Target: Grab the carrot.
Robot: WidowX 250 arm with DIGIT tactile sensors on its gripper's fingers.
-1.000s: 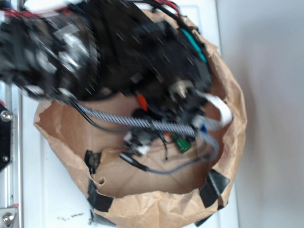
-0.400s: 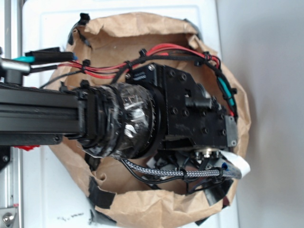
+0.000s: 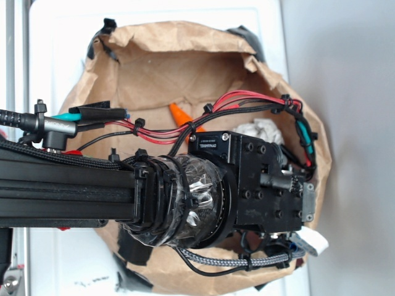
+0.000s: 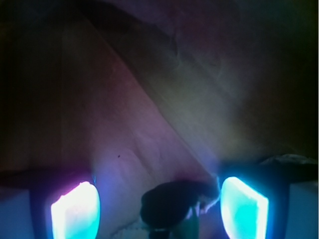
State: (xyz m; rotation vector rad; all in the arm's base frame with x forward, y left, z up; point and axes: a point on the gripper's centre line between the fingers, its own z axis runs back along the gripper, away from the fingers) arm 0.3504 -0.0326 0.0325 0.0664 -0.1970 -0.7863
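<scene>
Carrot (image 3: pixel 179 115): only a small orange piece shows in the exterior view, a little left of centre in the upper half of the frame, lying inside the paper bag and partly crossed by the red and black cables; its stem end cannot be made out there.
Paper bag (image 3: pixel 185 43): brown, crumpled, rim rolled open, filling most of the exterior frame on the white bench (image 3: pixel 62 49); black tape patches sit along its rim.
White paper ball (image 3: pixel 262 131): crumpled, right of centre, just above the black wrist block and near the cables.
Arm: black beam entering from the left edge, ending in a taped round joint and a bolted black block at lower right, over the bag's lower half.
Gripper (image 4: pixel 159 209): the exterior view hides it under the arm; the wrist view shows it at the bottom of the frame.
Fingers (image 4: pixel 75 211): two glowing pads, one lower left and one lower right, spread wide apart with nothing pinched between them.
Between the pads: a dark rounded shape at bottom centre, too dim to identify.
Wrist background: dim, purplish brown paper with creases.
</scene>
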